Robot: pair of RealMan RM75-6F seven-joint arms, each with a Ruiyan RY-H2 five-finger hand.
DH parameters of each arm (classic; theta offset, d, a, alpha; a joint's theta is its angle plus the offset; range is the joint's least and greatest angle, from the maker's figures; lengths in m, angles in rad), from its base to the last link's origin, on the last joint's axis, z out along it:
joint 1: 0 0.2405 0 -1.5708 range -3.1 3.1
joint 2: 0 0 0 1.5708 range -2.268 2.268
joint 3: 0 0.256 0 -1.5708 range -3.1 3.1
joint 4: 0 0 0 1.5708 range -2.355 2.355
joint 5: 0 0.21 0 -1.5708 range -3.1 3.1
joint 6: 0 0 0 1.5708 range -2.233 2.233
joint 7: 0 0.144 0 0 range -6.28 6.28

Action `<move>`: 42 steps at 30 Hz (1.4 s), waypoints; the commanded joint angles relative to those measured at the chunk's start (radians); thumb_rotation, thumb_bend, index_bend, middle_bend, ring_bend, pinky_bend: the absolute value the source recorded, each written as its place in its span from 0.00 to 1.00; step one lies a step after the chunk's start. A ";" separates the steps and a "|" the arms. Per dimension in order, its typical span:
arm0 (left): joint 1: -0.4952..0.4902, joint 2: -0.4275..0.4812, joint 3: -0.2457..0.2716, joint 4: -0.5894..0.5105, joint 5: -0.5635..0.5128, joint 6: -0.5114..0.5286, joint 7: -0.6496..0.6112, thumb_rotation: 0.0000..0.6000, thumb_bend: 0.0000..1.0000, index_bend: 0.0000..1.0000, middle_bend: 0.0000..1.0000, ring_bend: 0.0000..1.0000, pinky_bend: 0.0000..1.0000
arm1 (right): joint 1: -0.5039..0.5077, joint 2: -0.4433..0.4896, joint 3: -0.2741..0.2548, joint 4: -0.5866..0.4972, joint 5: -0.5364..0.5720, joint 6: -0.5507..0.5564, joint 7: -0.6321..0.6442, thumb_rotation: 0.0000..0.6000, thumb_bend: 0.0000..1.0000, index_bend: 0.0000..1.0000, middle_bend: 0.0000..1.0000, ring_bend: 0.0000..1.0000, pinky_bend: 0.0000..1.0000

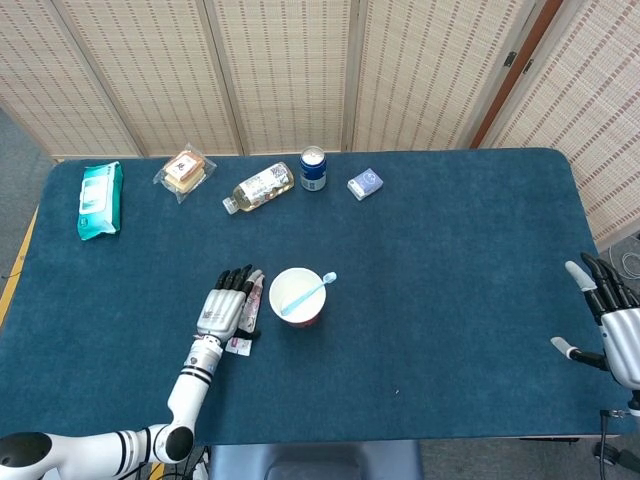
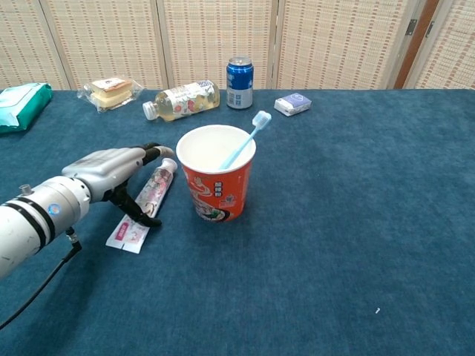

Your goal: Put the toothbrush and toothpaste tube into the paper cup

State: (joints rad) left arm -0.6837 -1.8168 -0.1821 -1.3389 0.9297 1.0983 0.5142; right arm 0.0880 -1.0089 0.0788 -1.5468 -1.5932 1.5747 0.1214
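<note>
The red paper cup (image 1: 297,297) (image 2: 217,182) stands mid-table with the light-blue toothbrush (image 1: 308,292) (image 2: 245,141) leaning inside it, head up over the right rim. The toothpaste tube (image 1: 247,312) (image 2: 147,202) lies flat on the cloth just left of the cup, cap pointing away from me. My left hand (image 1: 222,312) (image 2: 111,172) lies alongside the tube with its fingers stretched forward and its thumb curled down against the tube's side; the tube is still on the table. My right hand (image 1: 610,328) hangs over the table's right edge, fingers spread, holding nothing.
Along the back stand a blue can (image 1: 313,168), a lying drink bottle (image 1: 260,186), a wrapped snack (image 1: 184,171), a small blue-white box (image 1: 365,184) and a green wipes pack (image 1: 100,199). Folding screens close off the rear.
</note>
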 commanded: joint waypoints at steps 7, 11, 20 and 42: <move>0.007 0.004 -0.006 0.024 0.006 0.009 0.012 1.00 0.00 0.00 0.00 0.00 0.00 | 0.000 -0.004 -0.002 0.004 -0.001 -0.002 0.004 1.00 0.00 0.00 0.00 0.00 0.29; 0.009 0.008 -0.010 0.036 0.011 0.011 0.012 1.00 0.00 0.00 0.00 0.00 0.00 | 0.001 -0.005 -0.002 0.004 -0.002 -0.002 0.003 1.00 0.00 0.00 0.00 0.00 0.29; 0.014 0.015 -0.022 0.077 0.014 0.012 0.016 1.00 0.00 0.00 0.00 0.00 0.00 | 0.001 -0.007 -0.002 0.000 -0.003 -0.003 -0.005 1.00 0.00 0.00 0.00 0.00 0.29; 0.002 0.015 -0.064 0.182 -0.004 -0.016 0.021 1.00 0.00 0.00 0.00 0.00 0.00 | 0.003 -0.009 -0.002 -0.004 -0.004 -0.004 -0.014 1.00 0.00 0.00 0.00 0.00 0.29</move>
State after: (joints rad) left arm -0.6835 -1.8048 -0.2486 -1.1523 0.9229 1.0827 0.5366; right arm 0.0913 -1.0178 0.0764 -1.5504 -1.5971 1.5707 0.1074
